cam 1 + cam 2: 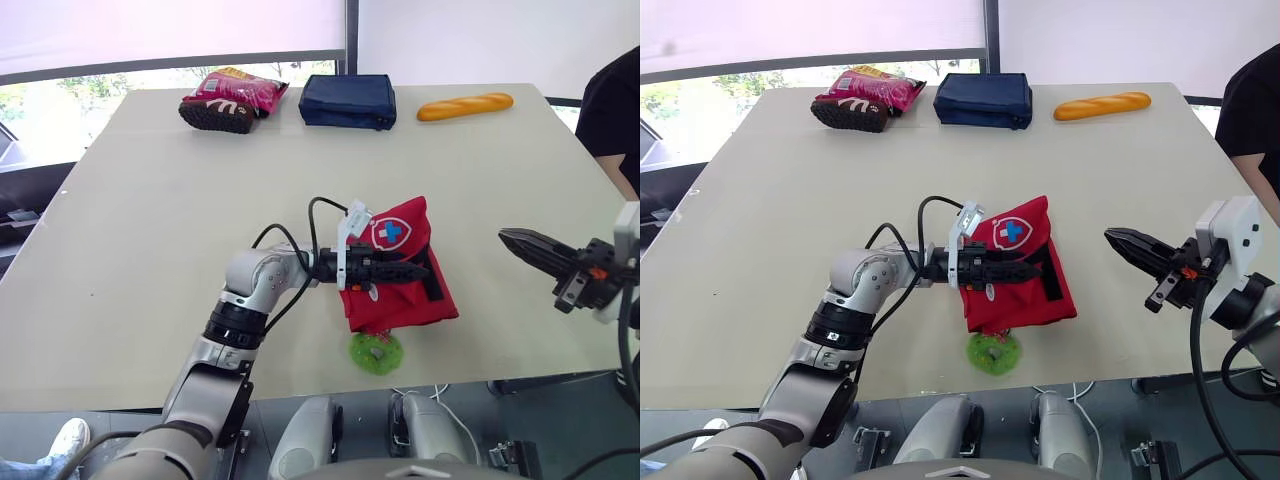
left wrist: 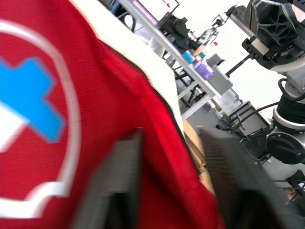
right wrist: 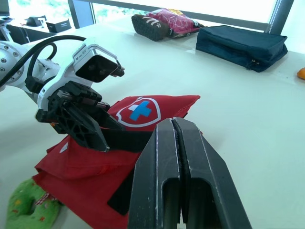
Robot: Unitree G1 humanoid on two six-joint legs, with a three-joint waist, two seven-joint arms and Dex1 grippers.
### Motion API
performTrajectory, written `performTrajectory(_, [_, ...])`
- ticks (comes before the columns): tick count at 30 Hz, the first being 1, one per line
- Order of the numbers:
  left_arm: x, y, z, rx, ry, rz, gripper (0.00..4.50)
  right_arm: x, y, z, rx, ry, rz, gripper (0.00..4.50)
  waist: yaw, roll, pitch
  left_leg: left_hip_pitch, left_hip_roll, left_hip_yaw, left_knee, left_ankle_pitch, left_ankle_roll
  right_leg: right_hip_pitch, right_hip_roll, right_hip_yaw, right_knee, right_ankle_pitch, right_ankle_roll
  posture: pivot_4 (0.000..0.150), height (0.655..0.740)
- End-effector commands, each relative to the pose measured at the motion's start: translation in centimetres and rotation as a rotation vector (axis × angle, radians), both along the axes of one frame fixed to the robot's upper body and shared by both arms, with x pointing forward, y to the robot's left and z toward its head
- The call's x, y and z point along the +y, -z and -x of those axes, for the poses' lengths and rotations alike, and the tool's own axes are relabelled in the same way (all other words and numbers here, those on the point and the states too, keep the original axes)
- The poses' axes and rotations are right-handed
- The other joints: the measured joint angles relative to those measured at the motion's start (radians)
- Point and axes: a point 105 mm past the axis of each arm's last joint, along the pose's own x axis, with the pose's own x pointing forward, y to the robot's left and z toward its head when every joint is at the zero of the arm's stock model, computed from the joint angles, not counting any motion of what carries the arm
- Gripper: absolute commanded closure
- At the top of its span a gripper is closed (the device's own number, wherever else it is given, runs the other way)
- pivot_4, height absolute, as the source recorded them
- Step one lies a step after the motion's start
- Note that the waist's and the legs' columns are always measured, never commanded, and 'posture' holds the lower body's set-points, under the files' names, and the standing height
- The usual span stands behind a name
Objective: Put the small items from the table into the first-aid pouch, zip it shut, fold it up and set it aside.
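L gripper (image 1: 418,270) lies on red pouch (image 1: 404,232), near-centre of table, fingers apart astride a fold; prob. opening it. R gripper (image 1: 516,241) pinched closed, empty, to the right. Green item (image 1: 375,353) at pouch's near edge still out, so pack it next.

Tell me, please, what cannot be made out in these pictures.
- The zipper of the first-aid pouch: head views, hidden by its own folds and the left gripper; zipped or not is unclear.
- The green item: head views, partly covered by the pouch; too small to identify.
- A person: head views, cut off by the right edge.
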Motion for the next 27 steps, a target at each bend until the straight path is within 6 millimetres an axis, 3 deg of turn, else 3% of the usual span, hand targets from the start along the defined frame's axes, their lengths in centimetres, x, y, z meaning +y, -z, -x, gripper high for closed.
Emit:
performTrajectory(1, [0.4,2.3,-0.2,0.053,-0.034,-0.049,0.26,-0.1,-1.2,0.5,-0.045,0.007,0.015,4.50,0.002,0.000,0.000,0.000,0.000,0.000,0.000,0.000,0.000,0.000,0.000,0.000,0.000,0.000,0.000,0.150,0.7397])
performTrajectory(9, [0.4,2.0,0.7,0.069,0.022,-0.001,0.12,1.5,-2.2,0.1,-0.069,-0.057,0.002,4.50,0.003,0.000,-0.001,0.000,0.000,0.000,0.000,0.000,0.000,0.000,0.000,0.000,0.000,0.000,0.000,0.150,0.7397])
performTrajectory(14, [0.3,2.0,1.1,0.071,0.042,0.016,0.12,3.6,-1.4,-2.3,-0.041,-0.112,0.036,4.50,0.000,0.000,-0.001,0.000,0.000,0.000,0.000,0.000,0.000,0.000,0.000,-0.001,-0.001,-0.001,0.000,0.150,0.7397])
performTrajectory(21, [0.4,1.9,1.5,0.046,0.057,0.048,0.12,6.0,1.9,-5.1,0.029,-0.208,0.132,4.50,0.002,0.001,-0.001,-0.002,0.000,-0.002,0.000,0.000,0.000,0.000,0.000,-0.003,-0.004,0.002,-0.004,0.150,0.7397])
performTrajectory(27, [1.3,1.2,2.2,0.009,0.095,0.102,0.12,5.5,6.7,-5.2,0.130,-0.247,0.207,4.50,-0.001,0.001,-0.001,-0.003,0.000,-0.002,0.000,0.000,0.000,0.000,0.000,-0.003,-0.005,0.002,-0.004,0.150,0.7397])
